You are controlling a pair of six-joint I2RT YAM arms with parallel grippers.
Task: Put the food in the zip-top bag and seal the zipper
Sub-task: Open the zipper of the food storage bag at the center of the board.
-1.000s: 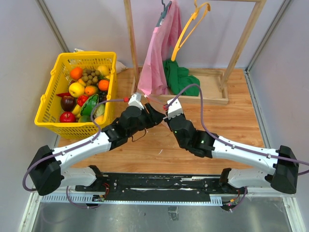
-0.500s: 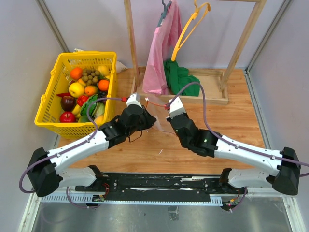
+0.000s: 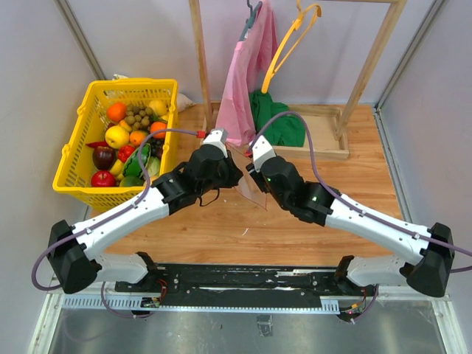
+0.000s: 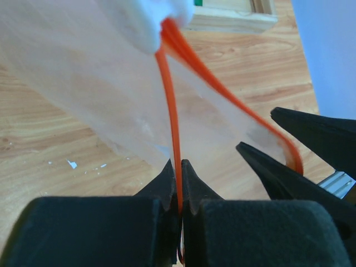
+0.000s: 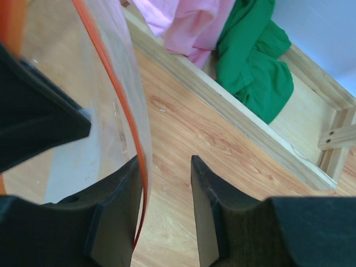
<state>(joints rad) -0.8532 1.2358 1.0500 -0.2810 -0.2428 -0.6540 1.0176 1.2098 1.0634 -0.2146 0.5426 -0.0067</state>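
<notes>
The left tool is clamping one lip of the zipper — the other lip is lying just beside a finger of the right tool, standing apart

A yellow plastic basket stands at the left edge of the wooden table. At the back, a wooden clothes rack carries a pink garment and, just beside it, a yellow hanger. A green cloth lies crumpled on the rack's base.

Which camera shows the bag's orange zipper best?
The left wrist view: the zipper fills it, pinched by the left gripper. The right wrist view shows one curved stretch; from above it is barely visible.
</notes>
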